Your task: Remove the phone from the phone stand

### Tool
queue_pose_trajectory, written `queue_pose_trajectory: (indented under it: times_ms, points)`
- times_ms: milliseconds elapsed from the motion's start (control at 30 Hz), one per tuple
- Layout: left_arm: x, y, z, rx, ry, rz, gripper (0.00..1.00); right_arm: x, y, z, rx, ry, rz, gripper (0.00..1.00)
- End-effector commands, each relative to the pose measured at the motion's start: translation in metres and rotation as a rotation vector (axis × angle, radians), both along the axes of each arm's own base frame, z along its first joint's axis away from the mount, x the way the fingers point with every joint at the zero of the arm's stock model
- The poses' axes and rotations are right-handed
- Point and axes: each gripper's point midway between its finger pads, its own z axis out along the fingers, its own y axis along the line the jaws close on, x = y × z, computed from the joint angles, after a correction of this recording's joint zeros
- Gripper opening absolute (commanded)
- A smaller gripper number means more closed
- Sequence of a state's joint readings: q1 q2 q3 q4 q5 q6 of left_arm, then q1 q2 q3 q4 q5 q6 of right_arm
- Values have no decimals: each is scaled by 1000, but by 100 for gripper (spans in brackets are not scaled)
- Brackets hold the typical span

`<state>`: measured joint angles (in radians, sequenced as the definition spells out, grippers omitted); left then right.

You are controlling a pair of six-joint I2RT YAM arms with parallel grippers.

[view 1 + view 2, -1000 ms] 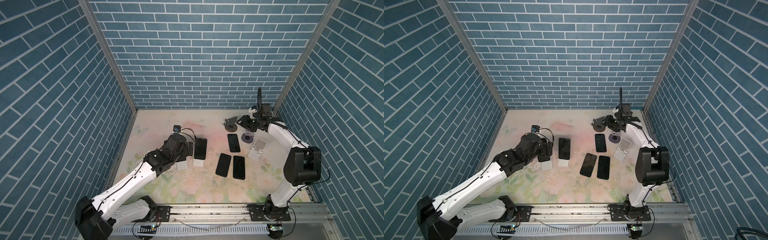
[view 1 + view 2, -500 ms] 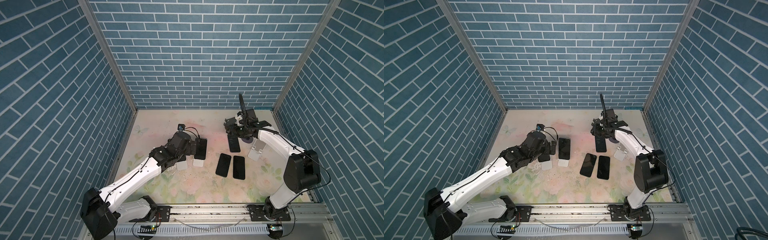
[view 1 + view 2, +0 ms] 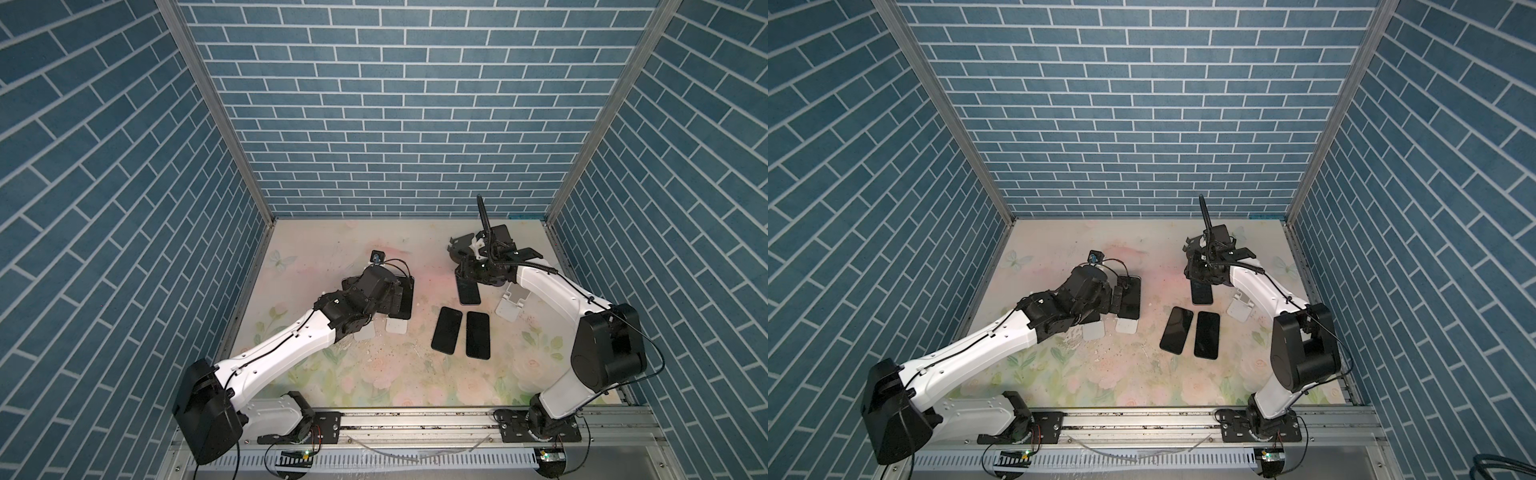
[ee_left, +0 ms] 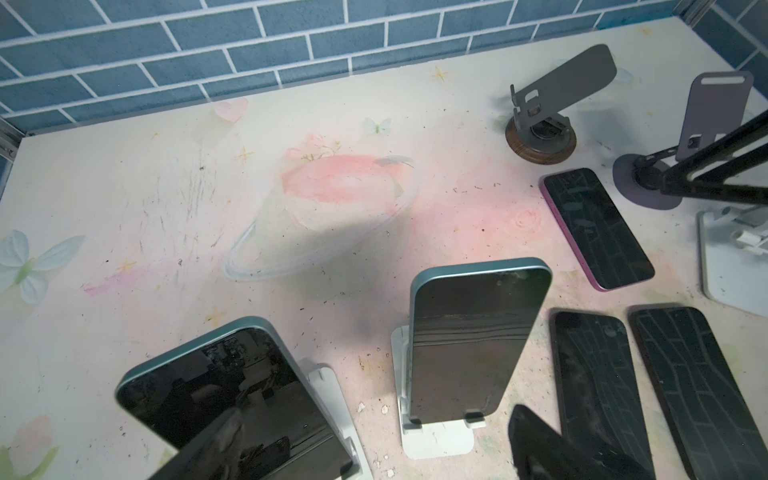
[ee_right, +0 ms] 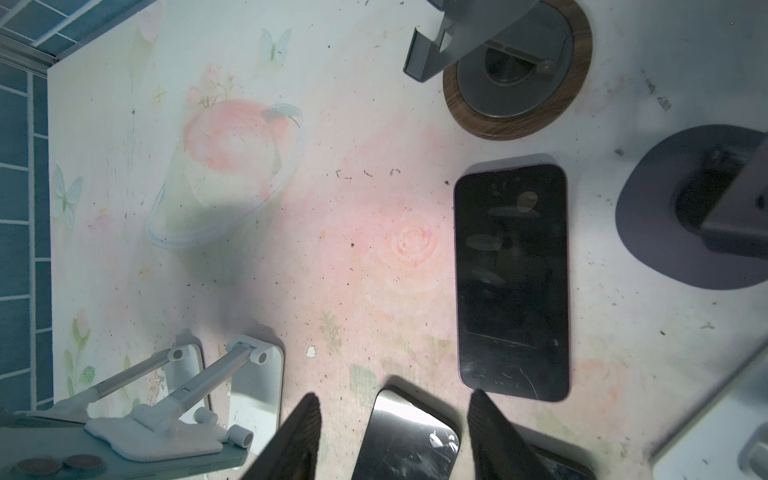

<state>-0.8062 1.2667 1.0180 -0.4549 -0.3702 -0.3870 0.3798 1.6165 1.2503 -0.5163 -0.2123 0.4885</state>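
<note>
Two phones with teal edges lean on white stands. In the left wrist view one phone (image 4: 469, 345) rests on its phone stand (image 4: 436, 436), the other phone (image 4: 232, 399) on a stand (image 4: 332, 399) closer to the camera. My left gripper (image 4: 374, 457) is open wide, one finger in front of the left phone and the other to the right of the right phone, touching neither. In both top views it hides most of the left phone. My right gripper (image 5: 395, 436) hangs open over a flat-lying phone (image 5: 407, 440), holding nothing.
Three phones lie flat mid-table (image 3: 468, 291) (image 3: 446, 336) (image 3: 477, 340). An empty white stand (image 3: 513, 301) sits right of them. Behind, a wood-based stand (image 4: 540, 141) and a purple stand (image 4: 648, 183) are empty. Brick walls close three sides.
The right arm swung from the back-right stands leftward and now hovers over the flat phones. The left gripper edged closer to the phones on the white stands.
</note>
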Motion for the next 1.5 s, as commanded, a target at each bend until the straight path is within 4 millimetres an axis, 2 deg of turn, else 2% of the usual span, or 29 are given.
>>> queue_pose_trajectory:
  times_ms: [0,467,1467]
  points:
    - [4,-9,13,25,-51,-16,100,-10,-5,-4,-36,-6,24,59]
    - [8,-37,0,56,-5,-14,100,-16,-7,-8,-35,0,29,59]
    - [23,-63,-21,-13,53,39,100,-31,-16,-21,-58,16,26,60]
